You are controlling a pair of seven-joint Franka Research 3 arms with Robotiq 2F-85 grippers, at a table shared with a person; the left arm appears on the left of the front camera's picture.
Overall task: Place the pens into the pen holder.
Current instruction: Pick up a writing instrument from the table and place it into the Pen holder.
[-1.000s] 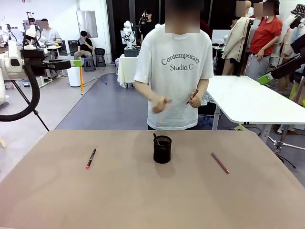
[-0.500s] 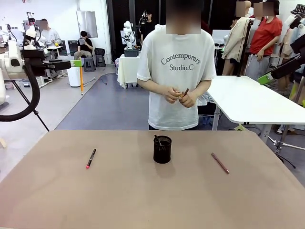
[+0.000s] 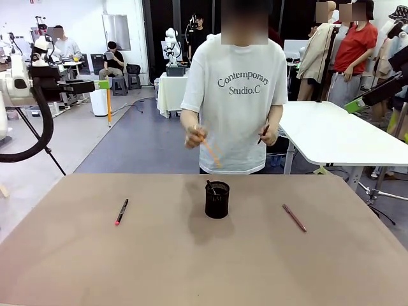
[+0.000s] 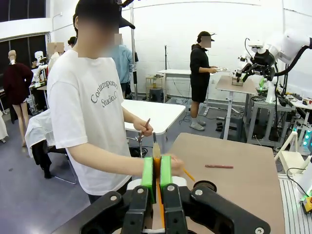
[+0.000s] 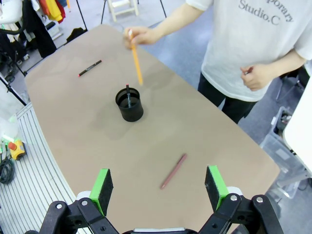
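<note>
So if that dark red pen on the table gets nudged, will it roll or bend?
The dark red pen looks thin and round, so it probably rolls if nudged. It lies straight, so likely stiff. Flat on the table, it may be fiddly to pinch.

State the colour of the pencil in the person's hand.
The pencil is yellow-orange; it shows best in the right wrist view.
</note>
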